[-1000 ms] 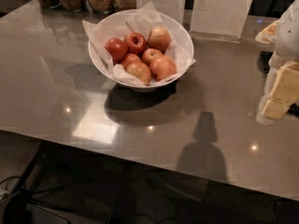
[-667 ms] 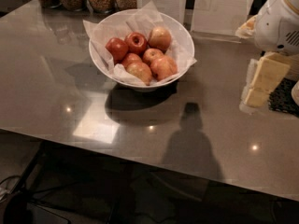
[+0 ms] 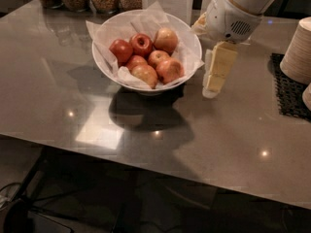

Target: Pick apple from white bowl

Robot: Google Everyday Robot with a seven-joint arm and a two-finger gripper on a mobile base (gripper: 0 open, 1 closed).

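Since the earlier frame the gripper [image 3: 213, 84] has travelled from near the right edge of the table [image 3: 218, 140] toward its middle. Now it hangs just beside the white bowl [image 3: 109, 74], on the side that faces the right edge. Its claw is spread wide.

The main danger, in my judgement, is the rim. The gripper seems to be beside the bowl's wall and not above the fruit. If I drive it sideways at this height, it may push the bowl toward the left edge or tip it. The crinkled paper [image 3: 146, 21] stands higher than the rim and could be caught. The apples are also packed together, so a closing claw may disturb a neighbour or slip on the round skin.

The apple [image 3: 170, 69] I would take lies inside the bowl, on the side nearest the gripper. It is mottled orange-red with yellowish streaks, smooth, and touches the apples beside it. The bowl stands closer to the far edge than the near one.
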